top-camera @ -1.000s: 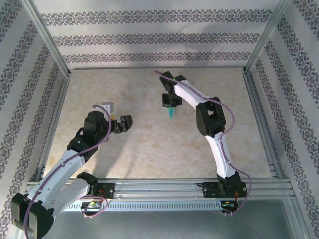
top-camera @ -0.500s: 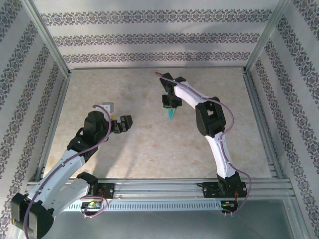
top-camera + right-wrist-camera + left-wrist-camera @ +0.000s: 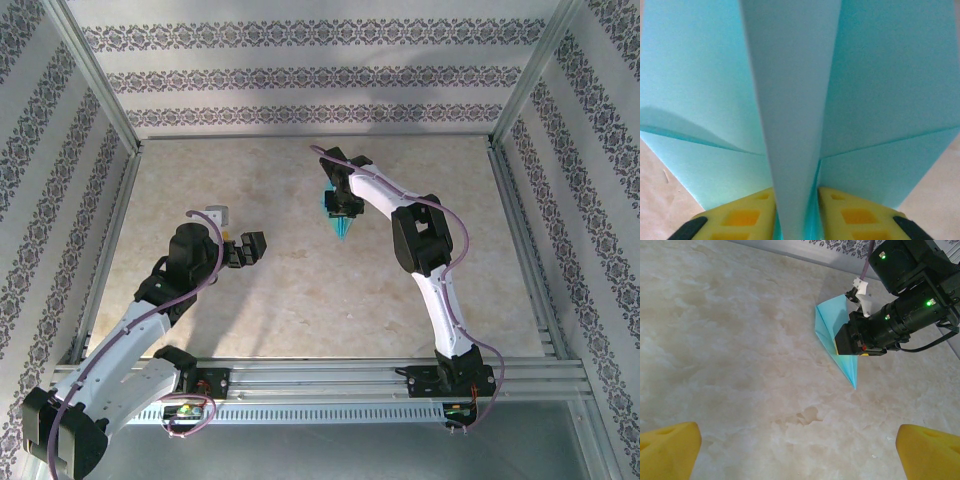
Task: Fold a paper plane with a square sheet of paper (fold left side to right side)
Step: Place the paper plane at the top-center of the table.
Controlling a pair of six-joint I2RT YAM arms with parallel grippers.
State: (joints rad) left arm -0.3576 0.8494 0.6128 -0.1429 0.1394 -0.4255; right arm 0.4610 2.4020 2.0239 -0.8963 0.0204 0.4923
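As right fingers (image 3: 742,217) part, paper plane (image 3: 826,324) wings spread wider

Between our wide-spread left claw (image 3: 250,248) and the right arm (image 3: 428,245) we see bare counter (image 3: 300,310), broad enough to pass through. The right claw (image 3: 340,205) stands over the paper plane (image 3: 342,230) (its pads (image 3: 745,217) flank the middle fold), blocking that spot from above. Left of the plane, we find the counter free. Patterned walls (image 3: 300,75) and frame posts (image 3: 95,90) close the far and side edges.
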